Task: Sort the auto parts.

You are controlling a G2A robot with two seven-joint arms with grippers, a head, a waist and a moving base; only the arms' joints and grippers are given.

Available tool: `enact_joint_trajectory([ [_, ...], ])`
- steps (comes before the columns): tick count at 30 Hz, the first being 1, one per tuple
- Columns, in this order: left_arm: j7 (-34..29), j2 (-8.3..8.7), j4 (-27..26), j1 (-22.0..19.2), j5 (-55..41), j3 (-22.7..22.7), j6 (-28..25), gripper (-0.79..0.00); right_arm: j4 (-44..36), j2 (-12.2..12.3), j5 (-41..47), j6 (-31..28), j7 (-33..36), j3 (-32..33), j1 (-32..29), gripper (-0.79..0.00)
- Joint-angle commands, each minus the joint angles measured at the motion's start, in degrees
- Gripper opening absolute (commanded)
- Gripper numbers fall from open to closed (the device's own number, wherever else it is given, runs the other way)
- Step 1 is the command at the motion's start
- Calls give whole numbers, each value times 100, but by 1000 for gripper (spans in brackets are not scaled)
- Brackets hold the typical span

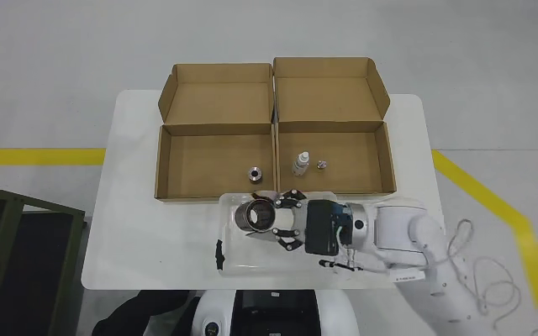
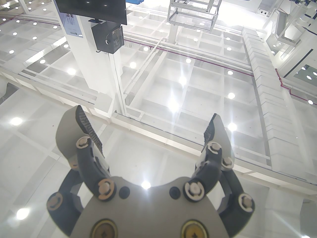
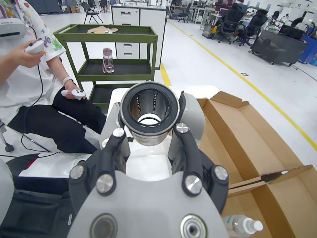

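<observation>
Silver metal tube with a black rim (image 1: 255, 216) is squeezed sideways in the right fingers (image 3: 190, 115), over the white counter (image 1: 134, 210). A brown cardboard box (image 1: 202, 160) sits just past it. Left fingers (image 2: 74, 130) are spread apart, holding nothing.

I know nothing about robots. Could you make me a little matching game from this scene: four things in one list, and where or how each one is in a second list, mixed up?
Things:
1. large metal cylinder
2. small metal ring
3. white bottle
4. left tool

Places or states:
A. open, holding nothing
B. in the right cardboard box
C. gripped by the right tool
D. in the left cardboard box

Pairs: 1-C, 2-D, 3-B, 4-A.
</observation>
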Motion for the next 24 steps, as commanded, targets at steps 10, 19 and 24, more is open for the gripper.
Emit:
enact_joint_trajectory([
  [10, 0, 0, 0, 0, 0, 0, 0, 0, -160, 55, 442, 112, -425, 583, 16, -785],
  [19, 0, 0, 0, 0, 0, 0, 0, 0, -169, 89, 684, 83, -635, 856, -6, -785],
  [24, 0, 0, 0, 0, 0, 0, 0, 0, -153, 100, 731, 80, -629, 878, 18, -785],
])
